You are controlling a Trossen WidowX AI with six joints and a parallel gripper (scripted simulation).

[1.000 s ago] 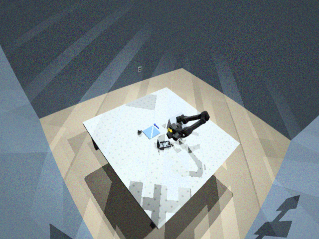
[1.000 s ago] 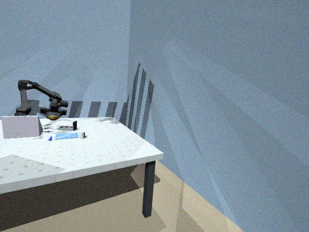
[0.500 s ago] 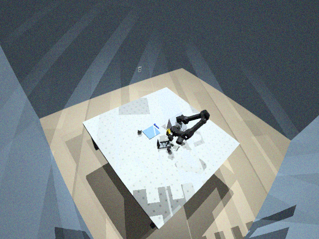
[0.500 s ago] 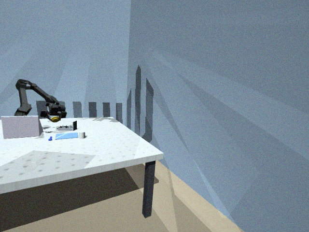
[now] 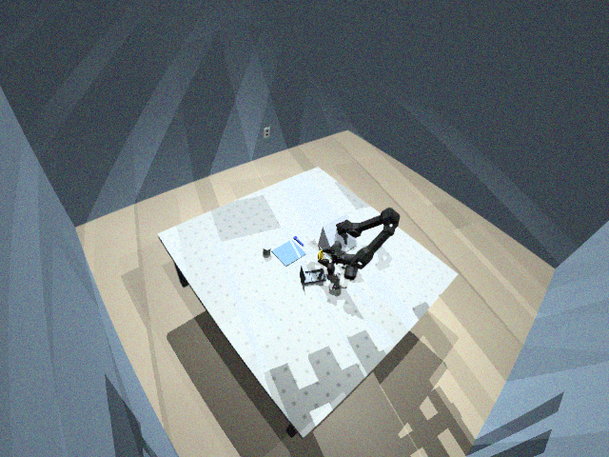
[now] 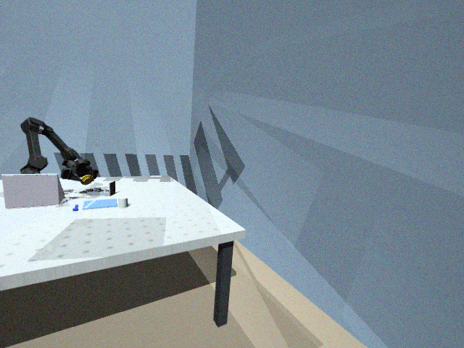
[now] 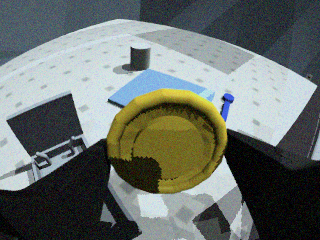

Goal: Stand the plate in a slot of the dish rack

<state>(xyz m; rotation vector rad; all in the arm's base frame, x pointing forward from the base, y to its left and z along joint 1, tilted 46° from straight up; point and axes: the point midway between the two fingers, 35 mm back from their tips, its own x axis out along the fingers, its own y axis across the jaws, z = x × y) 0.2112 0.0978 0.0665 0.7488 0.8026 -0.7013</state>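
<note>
At the wrist view's centre, a round yellow plate (image 5: pixel 321 254) (image 6: pixel 87 180) (image 7: pixel 167 145) is clamped in the gripper (image 5: pixel 324 255) (image 6: pixel 86 175) (image 7: pixel 167 142), aloft. Picking up is done; slotting, release and withdrawal remain. The dish rack (image 5: pixel 302 276) (image 6: pixel 112 188) (image 7: pixel 47 122) sits toward eight o'clock, cut off by the black fingers; its slots are hard to make out.

Looks like a bare room set up as a robot work area: black jointed arm (image 5: pixel 385 236) (image 6: pixel 33 148) on a broad white table (image 5: pixel 236 285) (image 6: pixel 194 220), plain blue-grey walls behind.
</note>
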